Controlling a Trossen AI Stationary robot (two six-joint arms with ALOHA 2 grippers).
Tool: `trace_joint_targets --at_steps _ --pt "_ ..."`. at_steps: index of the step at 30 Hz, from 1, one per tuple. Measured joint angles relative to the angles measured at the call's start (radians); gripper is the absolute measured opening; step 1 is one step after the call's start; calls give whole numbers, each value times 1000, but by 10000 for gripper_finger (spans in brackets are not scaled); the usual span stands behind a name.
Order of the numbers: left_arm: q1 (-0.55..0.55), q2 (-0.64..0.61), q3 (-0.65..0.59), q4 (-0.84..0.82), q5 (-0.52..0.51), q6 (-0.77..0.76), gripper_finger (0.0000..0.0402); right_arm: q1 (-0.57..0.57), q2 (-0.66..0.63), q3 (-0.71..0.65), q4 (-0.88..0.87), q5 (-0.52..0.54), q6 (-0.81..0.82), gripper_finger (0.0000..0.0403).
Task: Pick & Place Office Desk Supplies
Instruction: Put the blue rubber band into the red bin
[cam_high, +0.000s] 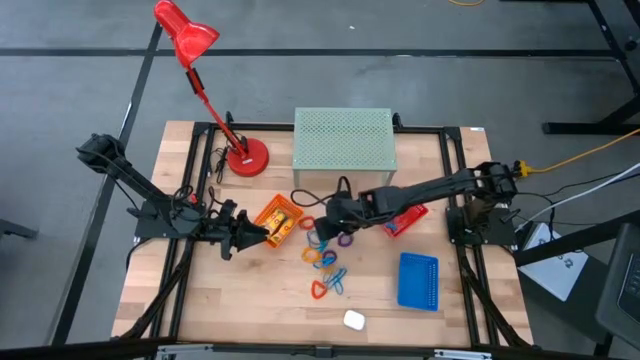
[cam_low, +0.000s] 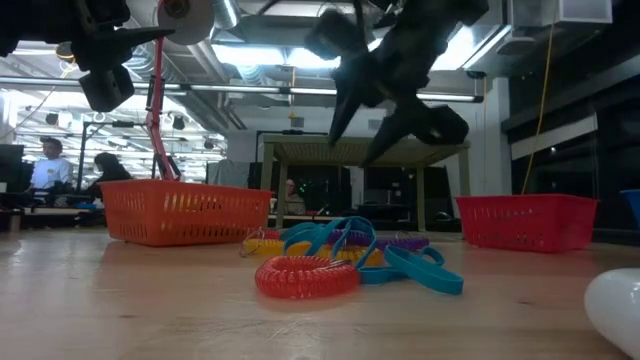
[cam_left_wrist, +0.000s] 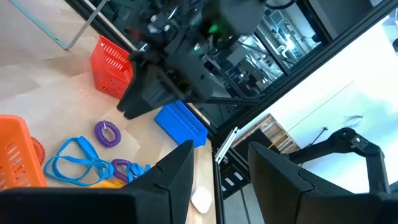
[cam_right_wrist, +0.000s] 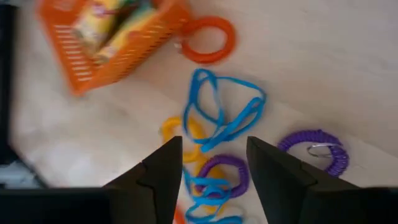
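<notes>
Nearest you in the low view, at lower centre of the frame, lies the red coiled plastic loop. Just behind it lies the tangle of flat blue band loops, with a purple coiled loop and some yellow beyond. These look light and springy: expect them to flex, snag on each other and drag neighbours along. Take one by a single free arc at the pile's edge, not through the middle.

The right gripper hangs over that pile, just below centre in the high view, its fingers spread and holding nothing; below it lie a blue band and a purple coil set apart from the rest, the easiest to lift cleanly.

The orange mesh basket sits left of centre, yellow tubes inside; the left gripper, parted and empty, waits beside it. Farther right are the red mesh basket and the blue mesh basket, light and stiff.
</notes>
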Motion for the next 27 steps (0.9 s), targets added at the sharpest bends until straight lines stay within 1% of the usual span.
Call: trace_joint_targets --at_steps 6,14,18,22,27 --pt "0 0 0 0 -2 0 148 17 109 0 43 -41 71 165" --pt "0 0 0 1 6 -7 148 11 193 0 92 -84 94 161" --pt "0 0 0 1 13 -8 148 12 219 2 147 -89 113 161" --pt "0 0 0 1 14 -9 148 7 221 2 154 -64 128 155" --pt "0 0 0 -2 21 -16 148 -6 223 1 156 -63 128 128"
